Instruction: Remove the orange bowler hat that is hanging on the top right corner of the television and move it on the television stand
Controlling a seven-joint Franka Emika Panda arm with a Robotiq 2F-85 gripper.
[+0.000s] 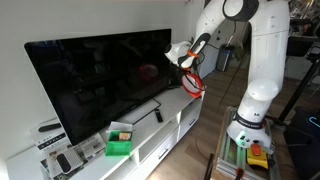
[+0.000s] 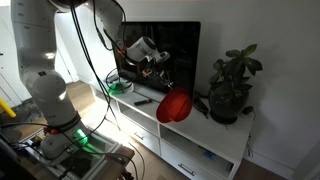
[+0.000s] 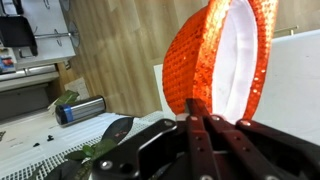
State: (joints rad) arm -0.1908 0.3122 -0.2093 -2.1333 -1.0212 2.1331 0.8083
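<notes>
The orange bowler hat (image 1: 193,83) hangs from my gripper (image 1: 190,68), off the television (image 1: 100,80) and in the air past its right edge, above the right end of the white television stand (image 1: 172,124). In an exterior view the hat (image 2: 175,106) hangs in front of the television's (image 2: 170,45) lower part, over the stand (image 2: 205,140), below the gripper (image 2: 165,82). In the wrist view the gripper (image 3: 206,122) is shut on the hat's brim; the hat (image 3: 195,60) fills the upper middle and shows its white lining.
A green box (image 1: 120,145) and small devices lie on the stand's left part. A dark remote (image 2: 143,100) lies in front of the television. A potted plant (image 2: 232,85) stands at the stand's end next to the hat. Wooden floor (image 3: 110,50) lies below.
</notes>
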